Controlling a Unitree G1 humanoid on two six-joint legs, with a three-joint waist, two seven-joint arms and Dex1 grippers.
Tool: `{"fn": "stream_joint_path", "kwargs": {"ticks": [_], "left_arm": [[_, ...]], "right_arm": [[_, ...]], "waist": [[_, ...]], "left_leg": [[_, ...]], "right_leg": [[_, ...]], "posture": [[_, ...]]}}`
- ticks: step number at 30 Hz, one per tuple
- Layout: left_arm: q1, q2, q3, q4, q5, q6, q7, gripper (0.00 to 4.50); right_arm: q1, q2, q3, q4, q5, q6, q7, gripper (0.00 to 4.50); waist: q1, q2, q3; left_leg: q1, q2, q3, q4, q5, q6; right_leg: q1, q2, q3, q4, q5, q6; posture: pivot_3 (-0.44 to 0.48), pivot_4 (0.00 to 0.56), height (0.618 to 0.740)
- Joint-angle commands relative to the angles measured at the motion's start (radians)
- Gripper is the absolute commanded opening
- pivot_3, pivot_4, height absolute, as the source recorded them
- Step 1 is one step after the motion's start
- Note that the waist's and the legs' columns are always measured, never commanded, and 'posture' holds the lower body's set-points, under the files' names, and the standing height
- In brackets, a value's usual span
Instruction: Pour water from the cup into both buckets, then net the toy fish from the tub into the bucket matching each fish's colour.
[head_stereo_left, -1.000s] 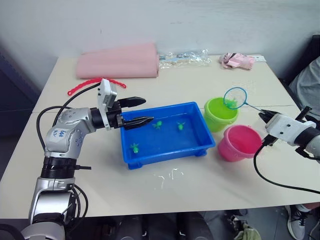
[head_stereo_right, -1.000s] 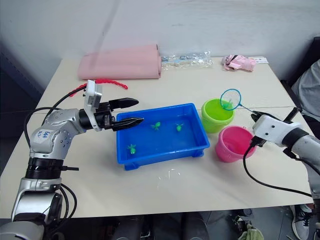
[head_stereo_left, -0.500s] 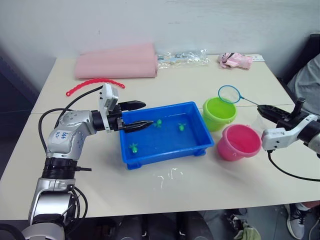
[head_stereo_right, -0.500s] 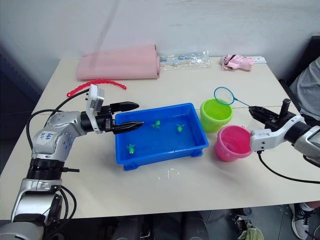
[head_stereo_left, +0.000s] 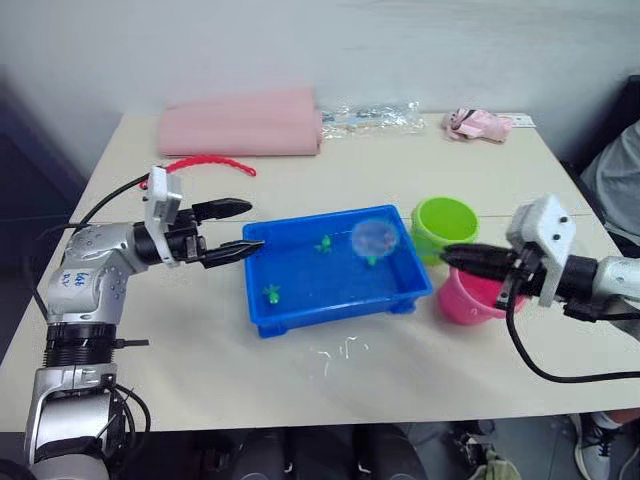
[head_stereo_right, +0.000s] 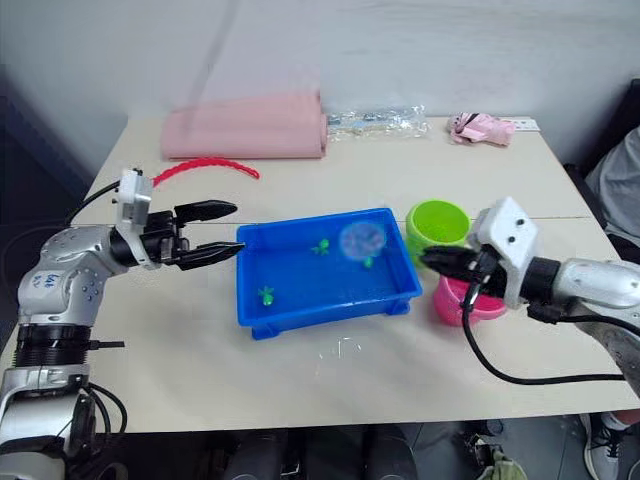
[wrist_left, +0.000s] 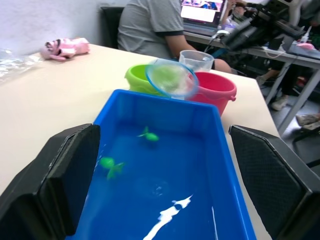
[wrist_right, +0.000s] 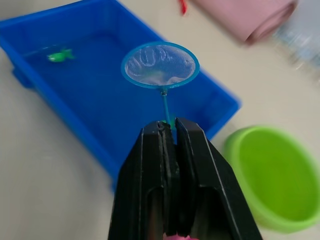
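The blue tub (head_stereo_left: 330, 316) holds water and three green toy fish (head_stereo_left: 324, 243) (head_stereo_left: 271, 294) (head_stereo_left: 370, 258). My right gripper (head_stereo_left: 449, 256) is shut on the thin handle of the net (wrist_right: 160, 65), whose blue hoop (head_stereo_left: 375, 235) hovers over the tub's right half. The lime green bucket (head_stereo_left: 445, 222) stands right of the tub, with the pink bucket (head_stereo_left: 464, 305) nearer me, partly hidden by my right gripper. The clear cup (wrist_left: 196, 59) sits right of the buckets. My left gripper (head_stereo_left: 255, 226) is open just left of the tub, holding nothing.
A pink rolled cloth (head_stereo_left: 240, 125), a red beaded strip (head_stereo_left: 205, 163), a clear plastic bag (head_stereo_left: 370, 115) and a small pink item (head_stereo_left: 478, 122) lie along the table's far side. A person (wrist_left: 150, 25) sits beyond the right end. Spilled water (head_stereo_left: 335, 355) lies in front of the tub.
My right arm swung the net left from above the green bucket to over the tub. My left gripper drew back left, off the tub's edge. The camera also shifted.
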Motion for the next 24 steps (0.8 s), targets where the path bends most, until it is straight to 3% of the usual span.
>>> {"fn": "stream_joint_path", "kwargs": {"ticks": [1, 5, 14, 19, 24], "left_arm": [[0.002, 0.015, 0.019, -0.011, -0.002, -0.025, -0.011, 4.48], [0.018, 0.015, 0.016, -0.032, -0.006, -0.021, -0.005, 4.48], [0.016, 0.018, -0.004, -0.031, 0.009, -0.038, -0.025, 4.48], [0.010, 0.001, -0.006, -0.055, -0.003, -0.025, -0.010, 4.48], [0.039, 0.007, 0.001, -0.096, -0.008, -0.015, 0.000, 4.48]], "right_arm": [[-0.079, 0.009, 0.043, -0.039, 0.087, 0.233, -0.115, 0.00], [-0.181, 0.071, 0.102, -0.019, 0.110, 0.427, -0.208, 0.00], [-0.394, 0.161, 0.209, 0.085, 0.064, 0.684, -0.191, 0.00], [-0.448, 0.192, 0.268, 0.134, -0.058, 0.689, -0.178, 0.00], [-0.387, 0.275, 0.207, 0.158, -0.153, 0.594, -0.209, 0.00]], "waist": [[0.001, 0.000, 0.000], [-0.002, 0.000, 0.000], [-0.004, 0.000, 0.000], [-0.002, 0.000, 0.000], [-0.002, 0.000, 0.000]], "left_leg": [[0.000, 0.000, 0.000, 0.000, 0.000, 0.000], [-0.001, -0.001, 0.000, -0.001, -0.001, 0.000], [-0.001, -0.002, 0.004, -0.001, -0.001, 0.001], [-0.004, -0.002, 0.006, -0.001, 0.000, 0.001], [-0.012, -0.002, 0.005, 0.001, 0.001, 0.001]], "right_leg": [[0.000, 0.000, 0.000, 0.000, 0.000, 0.000], [0.000, 0.000, -0.002, -0.001, 0.000, 0.000], [-0.002, 0.004, -0.006, 0.000, 0.000, 0.001], [-0.007, 0.004, -0.005, 0.001, 0.000, 0.001], [-0.012, 0.006, -0.006, 0.004, 0.002, 0.003]], "posture": [[0.000, 0.150, 0.740], [0.000, 0.150, 0.740], [0.000, 0.150, 0.740], [0.000, 0.150, 0.740], [0.000, 0.150, 0.740]]}}
